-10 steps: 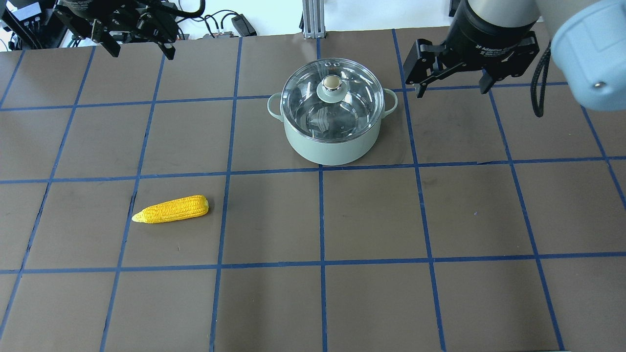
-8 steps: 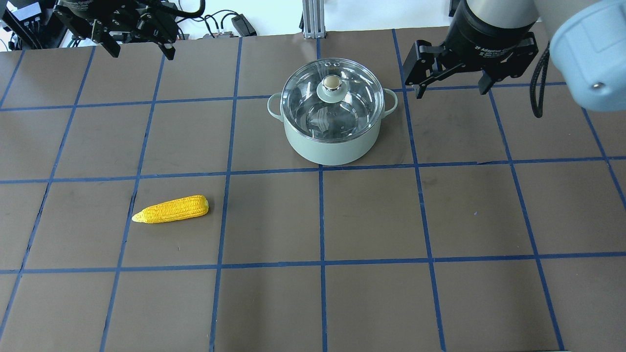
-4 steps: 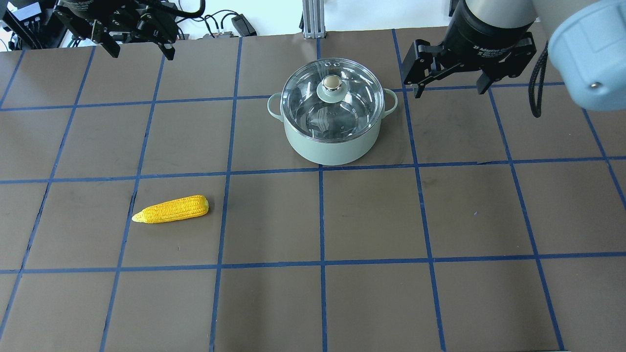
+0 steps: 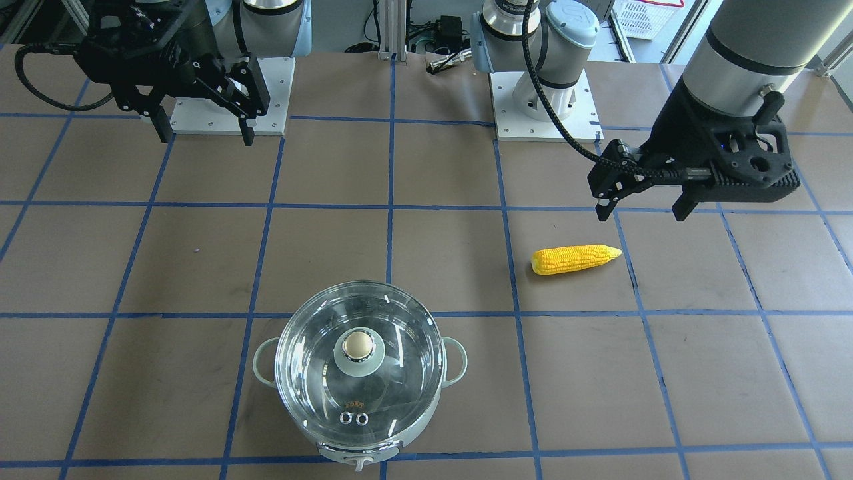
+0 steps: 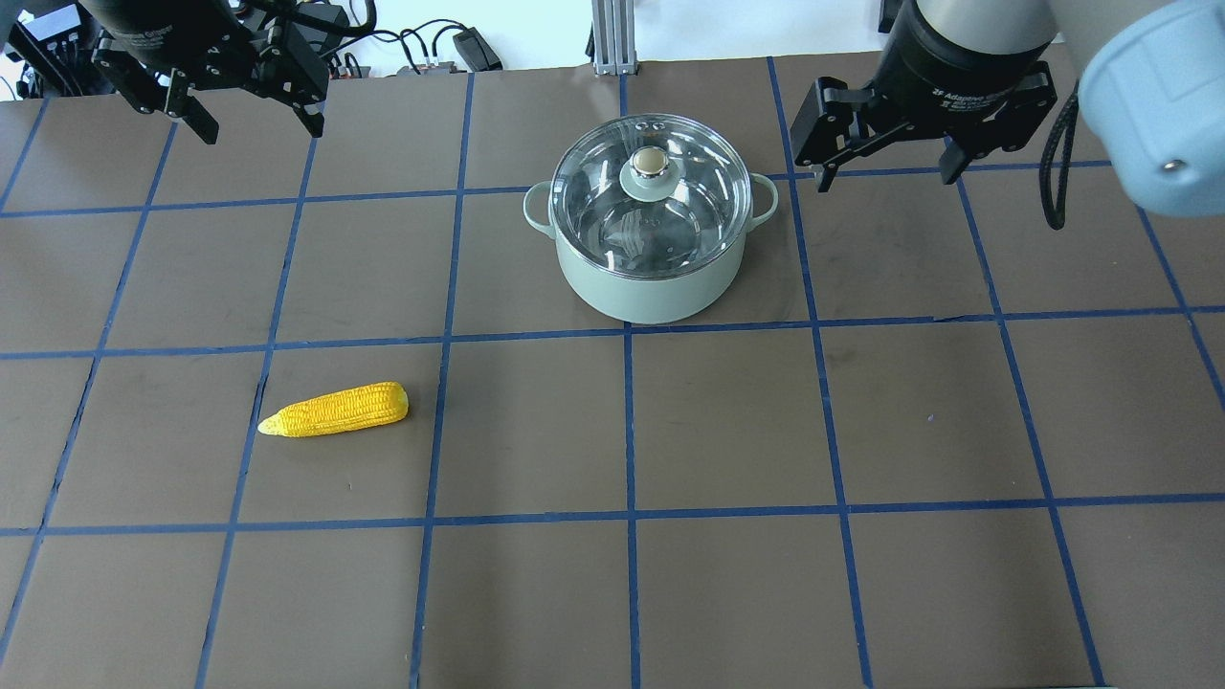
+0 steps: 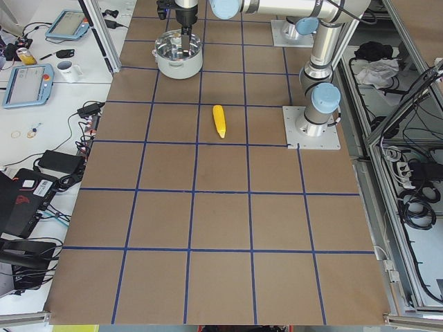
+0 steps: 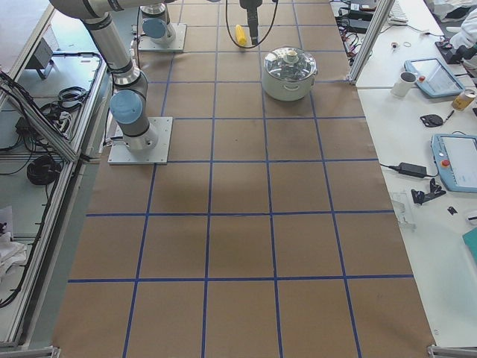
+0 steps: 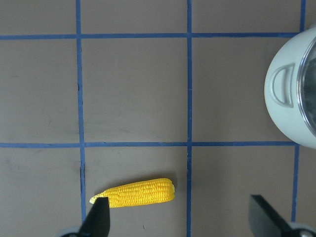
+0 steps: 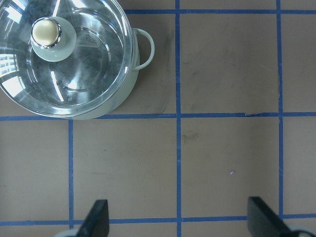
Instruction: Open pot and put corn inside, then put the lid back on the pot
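We see the pot standing toward 12 o'clock on the table, with the lid seated on its rim and the knob at the centre. Through the glass we make out shiny steel, though reflections blur the bottom, so we cannot judge the inside with certainty. The corn lies flat on the table at about 8 o'clock from the pot, well apart from it, its pointed end toward 9 o'clock.

The left gripper hangs above the table at about 10 o'clock from the pot, pointing down, its fingers spread wide and holding nothing. The right gripper hangs at 3 o'clock from the pot, high above the table, also pointing down, its fingers wide apart and bare.
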{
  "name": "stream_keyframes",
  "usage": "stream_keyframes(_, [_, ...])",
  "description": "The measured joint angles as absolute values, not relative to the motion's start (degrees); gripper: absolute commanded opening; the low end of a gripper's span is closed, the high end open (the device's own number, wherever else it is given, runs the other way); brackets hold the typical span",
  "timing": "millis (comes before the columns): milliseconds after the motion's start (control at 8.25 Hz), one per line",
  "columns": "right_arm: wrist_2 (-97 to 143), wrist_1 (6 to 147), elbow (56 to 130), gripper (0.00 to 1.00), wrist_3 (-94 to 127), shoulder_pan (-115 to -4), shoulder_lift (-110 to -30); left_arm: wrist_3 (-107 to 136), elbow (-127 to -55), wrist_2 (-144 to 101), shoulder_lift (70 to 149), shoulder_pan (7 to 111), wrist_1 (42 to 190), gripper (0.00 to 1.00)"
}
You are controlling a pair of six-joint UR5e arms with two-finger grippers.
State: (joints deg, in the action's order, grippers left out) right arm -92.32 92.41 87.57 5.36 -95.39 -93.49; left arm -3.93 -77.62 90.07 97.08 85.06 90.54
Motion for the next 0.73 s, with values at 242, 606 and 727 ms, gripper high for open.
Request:
stream_keyframes(242, [-92.3, 92.3, 87.6, 1.0, 5.4, -95.4, -93.5, 3.6, -80.8, 89.8, 96.2, 84.6, 90.6, 1.0])
stream_keyframes(606, [-92.3, 92.3, 87.6, 1.0, 5.4, -95.5, -93.5, 27.3, -84.0, 89.9, 95.9, 83.0, 90.5, 1.0])
stream_keyframes(727, [-92.3, 92.3, 87.6, 1.0, 5.4, -95.5, -93.5, 32.2, -85.2, 90.0, 96.0, 81.4, 90.4, 1.0])
